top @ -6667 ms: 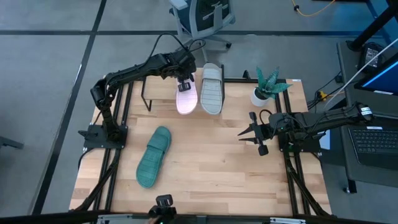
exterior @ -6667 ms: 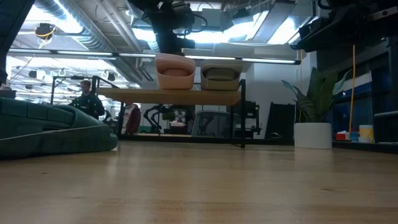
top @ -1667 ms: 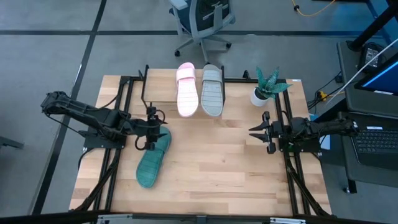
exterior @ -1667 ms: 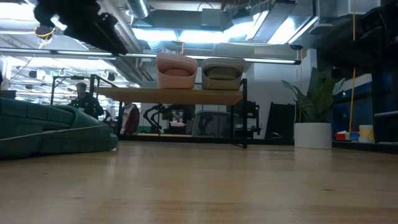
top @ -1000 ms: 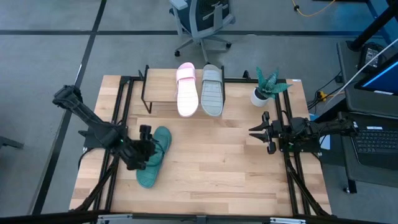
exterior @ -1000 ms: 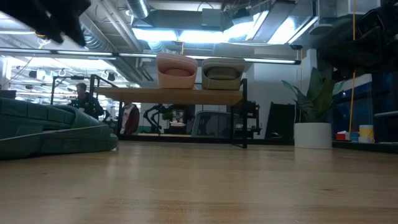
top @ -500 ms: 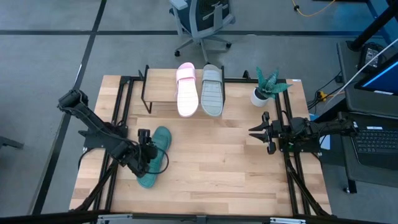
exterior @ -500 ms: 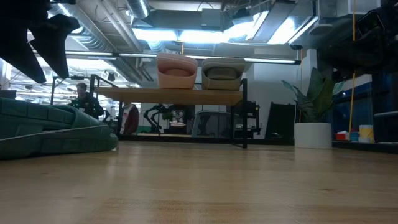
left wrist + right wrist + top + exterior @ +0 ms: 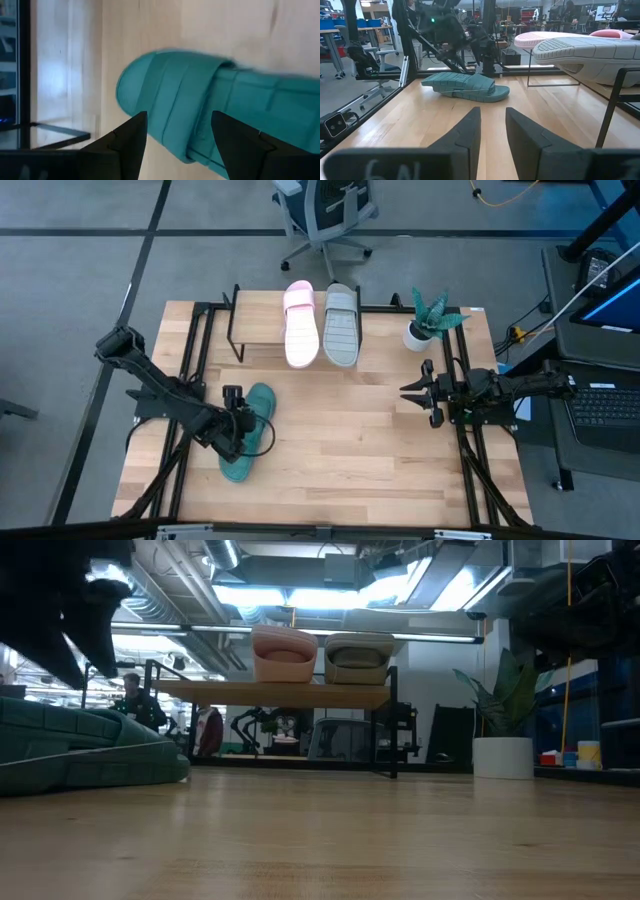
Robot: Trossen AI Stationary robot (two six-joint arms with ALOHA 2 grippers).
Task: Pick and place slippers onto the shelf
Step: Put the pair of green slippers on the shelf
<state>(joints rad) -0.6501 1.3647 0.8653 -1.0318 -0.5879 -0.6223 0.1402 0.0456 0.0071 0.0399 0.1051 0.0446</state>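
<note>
The teal slipper lies flat on the tabletop at the left, strap up. My left gripper hangs over it, open, fingers pointing down on either side of the strap end. In the low view it stands clear above the slipper. The pink slipper and the grey slipper lie side by side on the shelf, their near ends sticking out past its edge. My right gripper is open and empty at the table's right.
A potted plant stands at the far right, beside the shelf. The shelf's black legs stand on the table's far part. Bare wood lies between the two grippers. An office chair stands beyond the far edge.
My left gripper has come down over the teal slipper and moved far from the shelf toward the table's near left part, and opened. The slipper has not moved. My right arm has moved a little.
</note>
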